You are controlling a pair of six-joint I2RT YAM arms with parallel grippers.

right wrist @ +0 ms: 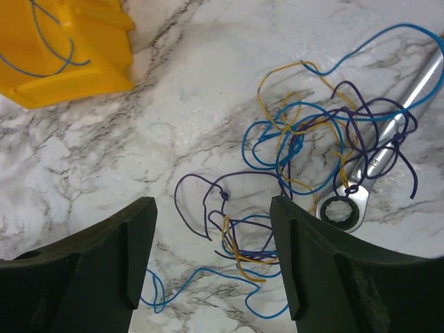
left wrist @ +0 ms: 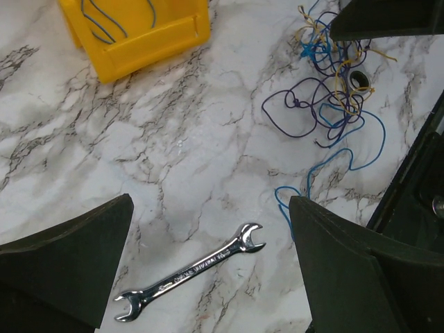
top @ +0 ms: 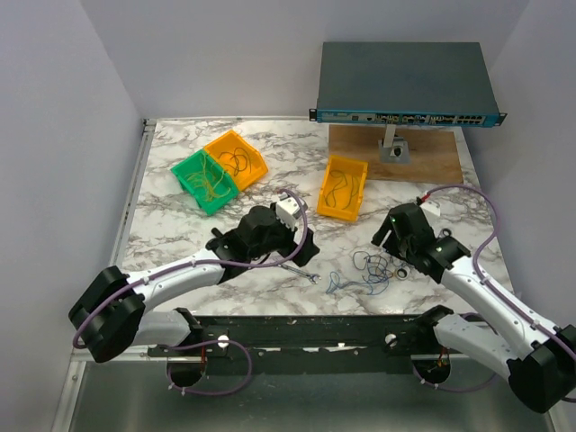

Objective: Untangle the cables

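Note:
The cables (top: 369, 270) lie as a loose tangle of thin blue, purple and yellow-orange strands on the marble table, at the front right of centre. My right gripper (top: 389, 247) hovers right over them. In the right wrist view it (right wrist: 211, 263) is open, with loops of the cables (right wrist: 298, 152) on the table between and beyond its fingers, and none gripped. My left gripper (top: 301, 252) is left of the tangle. It (left wrist: 208, 277) stands wide open above a small silver open-ended wrench (left wrist: 191, 270). The cables (left wrist: 333, 90) show at the upper right of that view.
A ring spanner (right wrist: 388, 139) lies under the tangle. A yellow bin (top: 343, 186) with a wire in it stands behind the cables. Green (top: 205, 180) and orange (top: 236, 159) bins holding wires sit at the back left. A network switch (top: 405, 85) stands on a wooden board (top: 432, 157) at the back right.

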